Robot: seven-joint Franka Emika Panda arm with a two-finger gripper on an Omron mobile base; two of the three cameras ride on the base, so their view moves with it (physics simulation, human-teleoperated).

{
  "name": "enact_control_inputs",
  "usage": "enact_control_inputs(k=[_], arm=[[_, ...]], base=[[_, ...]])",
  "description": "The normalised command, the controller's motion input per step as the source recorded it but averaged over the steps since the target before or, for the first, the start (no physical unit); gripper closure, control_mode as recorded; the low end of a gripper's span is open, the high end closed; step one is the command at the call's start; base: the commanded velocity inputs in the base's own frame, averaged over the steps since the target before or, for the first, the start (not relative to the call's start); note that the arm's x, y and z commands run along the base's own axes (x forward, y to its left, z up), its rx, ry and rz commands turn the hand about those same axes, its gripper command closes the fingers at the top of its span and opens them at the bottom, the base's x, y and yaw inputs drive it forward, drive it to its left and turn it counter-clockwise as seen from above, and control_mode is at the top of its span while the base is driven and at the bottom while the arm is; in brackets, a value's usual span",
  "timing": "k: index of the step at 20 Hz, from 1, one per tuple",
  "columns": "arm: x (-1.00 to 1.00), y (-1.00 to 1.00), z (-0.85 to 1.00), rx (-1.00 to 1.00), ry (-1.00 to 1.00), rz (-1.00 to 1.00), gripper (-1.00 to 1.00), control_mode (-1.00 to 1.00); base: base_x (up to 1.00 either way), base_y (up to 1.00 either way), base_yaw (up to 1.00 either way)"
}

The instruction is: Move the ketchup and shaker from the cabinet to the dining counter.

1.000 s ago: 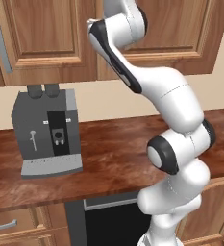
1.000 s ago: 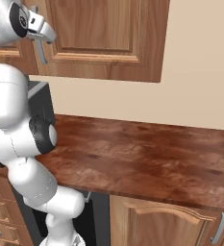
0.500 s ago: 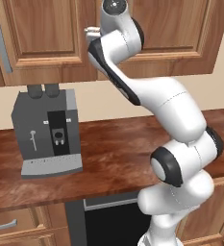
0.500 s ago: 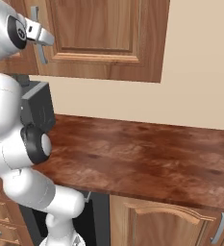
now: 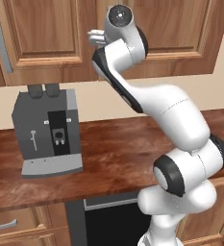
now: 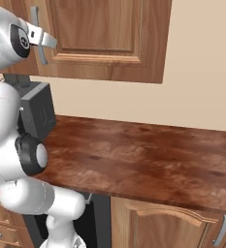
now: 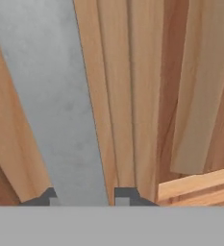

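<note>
The cabinet hangs above the counter with its panelled brown doors closed. My gripper is raised to the door's edge and shut on the long vertical silver handle. In the hand view the grey handle runs up from between the two dark fingertips of my gripper, with the wooden door panel beside it. The ketchup and the shaker are hidden. The dining counter is out of view.
A dark grey coffee machine stands on the reddish-brown wall counter, left of my arm. Drawers and a dark appliance front sit below. Another silver handle marks the door further left.
The fingers have closed on the cabinet handle. The arm's elbow has swung outward to the right in the left base view. The door looks as closed as before.
</note>
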Motion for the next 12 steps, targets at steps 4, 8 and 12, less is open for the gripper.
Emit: enact_control_inputs(k=[4, 8, 12], arm=[[-0.29, -0.47, 0.00, 0.04, 0.00, -0.02, 1.00, -1.00], [-0.42, -0.48, 0.00, 0.03, 0.00, -0.01, 1.00, -1.00], [-0.64, -0.46, 0.00, 0.02, 0.00, -0.04, 1.00, -1.00]], base=[[0.00, 0.00, 0.00], [0.00, 0.00, 0.00], [0.00, 0.00, 0.00]])
